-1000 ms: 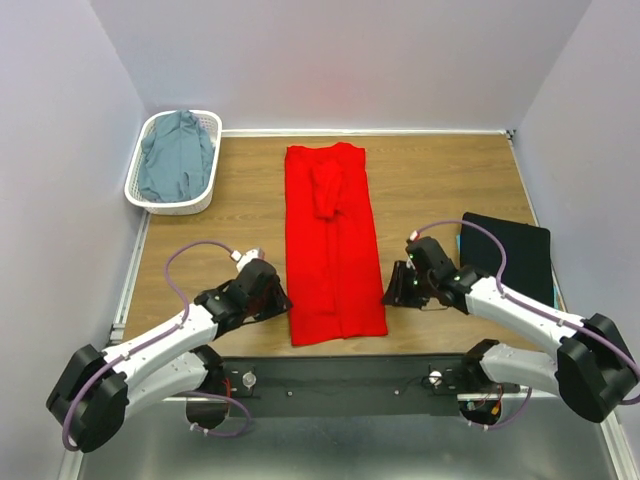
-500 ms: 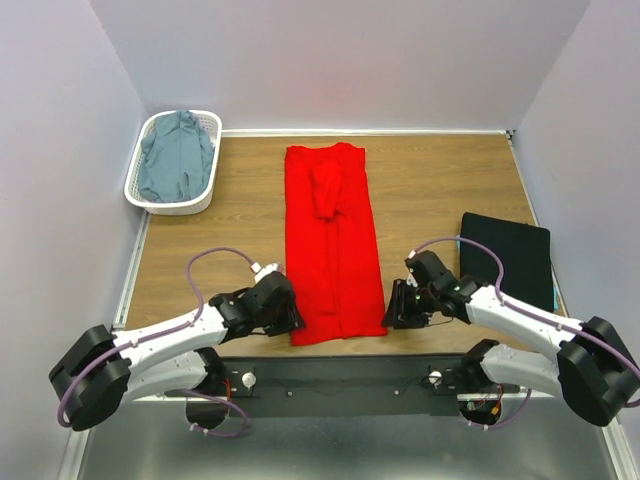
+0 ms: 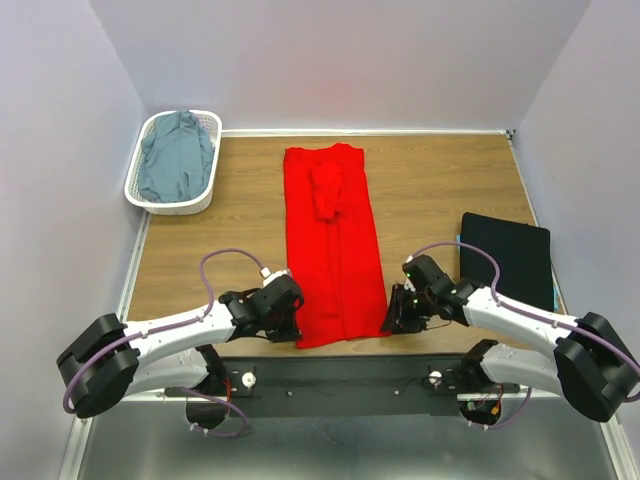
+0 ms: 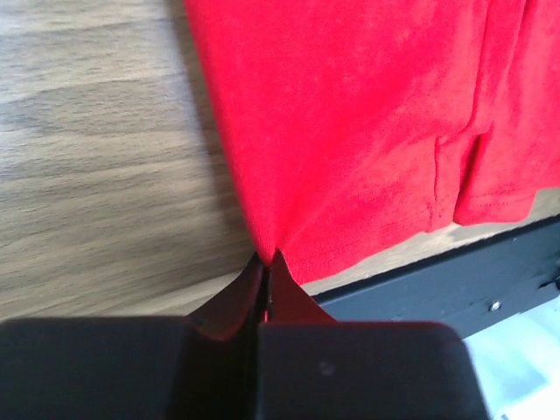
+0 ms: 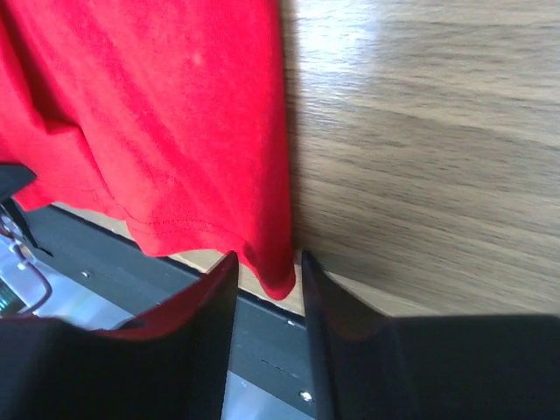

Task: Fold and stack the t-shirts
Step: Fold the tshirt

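Red shirt [image 3: 333, 250] lies lengthwise mid-bench [image 3: 430, 180], its hem at the near edge. Both arms stretch low and inward to its near corners. The left gripper [image 4: 265, 260] pinches the left corner, fingers pressed together. The right gripper [image 5: 268, 262] straddles the right corner, fingers apart. A black shirt [image 3: 507, 255] lies to the right.

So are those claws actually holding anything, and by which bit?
The left gripper pinches the red t-shirt at its near left corner. The right gripper only straddles the near right corner, jaws apart, not gripping yet.
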You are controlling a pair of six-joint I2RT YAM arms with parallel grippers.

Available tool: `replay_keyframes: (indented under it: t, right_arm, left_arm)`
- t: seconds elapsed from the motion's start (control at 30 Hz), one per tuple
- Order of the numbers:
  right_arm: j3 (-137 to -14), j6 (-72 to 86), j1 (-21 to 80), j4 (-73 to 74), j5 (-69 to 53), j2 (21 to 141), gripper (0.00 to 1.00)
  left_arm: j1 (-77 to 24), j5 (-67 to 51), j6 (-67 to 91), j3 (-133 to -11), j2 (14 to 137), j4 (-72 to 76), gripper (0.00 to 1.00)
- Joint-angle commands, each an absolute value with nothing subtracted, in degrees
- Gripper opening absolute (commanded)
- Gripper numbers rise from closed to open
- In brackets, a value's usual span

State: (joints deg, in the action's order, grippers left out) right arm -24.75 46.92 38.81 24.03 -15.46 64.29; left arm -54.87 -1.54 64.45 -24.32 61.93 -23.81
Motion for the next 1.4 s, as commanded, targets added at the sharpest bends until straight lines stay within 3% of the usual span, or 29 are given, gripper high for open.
replay_keyframes:
  t: [0.0,0.2,0.37,0.6,0.9,1.37]
  right_arm:
    - [-22.9,48.2,39.7,22.2,-16.4,65.0,0.37]
    - [-22.8,47.0,39.8,24.4,-16.6,62.6,0.12]
    - [-26.2,45.1,39.8,28.0,-16.0,61.3,0.04]
    - [-34.9,42.9,39.8,28.8,-11.0,64.6,0.03]
    - [-51.7,38.0,39.7,26.6,4.2,79.6,0.01]
    - [-70.5,35.8,37.8,20.4,14.4,99.6,0.00]
  left_arm:
    - [-55.3,-3.8,61.4,-24.6,62.7,-28.9,0.00]
    - [-55.3,-5.6,57.3,-25.6,64.2,-29.1,0.00]
    - [-55.3,-4.9,53.4,-29.5,64.9,-32.4,0.00]
    - [-49.8,2.7,47.6,-42.0,65.9,-33.5,0.00]
    - [-40.3,1.2,42.3,-46.9,71.7,-22.1,0.00]
    - [-29.3,-2.2,38.8,-55.2,84.5,-10.9,0.00]
